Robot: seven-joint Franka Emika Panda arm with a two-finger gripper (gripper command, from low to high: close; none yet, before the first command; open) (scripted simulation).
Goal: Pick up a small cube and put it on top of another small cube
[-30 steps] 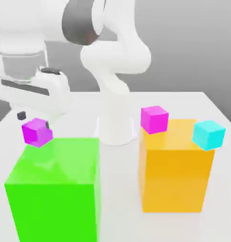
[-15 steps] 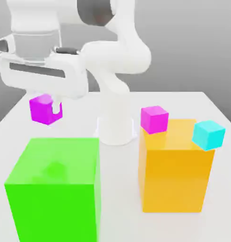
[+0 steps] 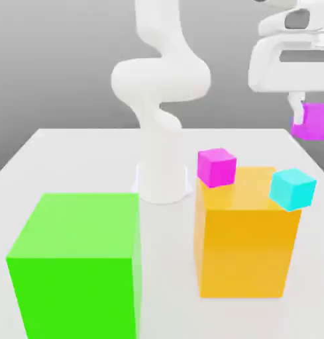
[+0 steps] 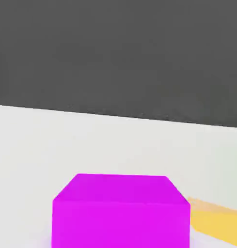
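My gripper (image 3: 313,118) hangs high at the exterior view's right edge, shut on a small violet-purple cube (image 3: 317,122). One white finger (image 3: 297,114) shows against the cube's side. In the hand view the same violet-purple cube (image 4: 121,210) sits close in front of the camera, above the white table. A small hot pink-magenta cube (image 3: 216,167) rests at the far left corner of the orange block (image 3: 247,245), below and to the left of the held cube. The held cube is well clear of it.
A small cyan cube (image 3: 292,189) sits at the orange block's right top edge. A big green block (image 3: 75,261) stands at the front left. The arm's white base (image 3: 163,175) rises from the middle of the white table (image 3: 71,159).
The gripper closed on the violet-purple cube near the green block at the left. It then lifted the cube and swung it across to the upper right.
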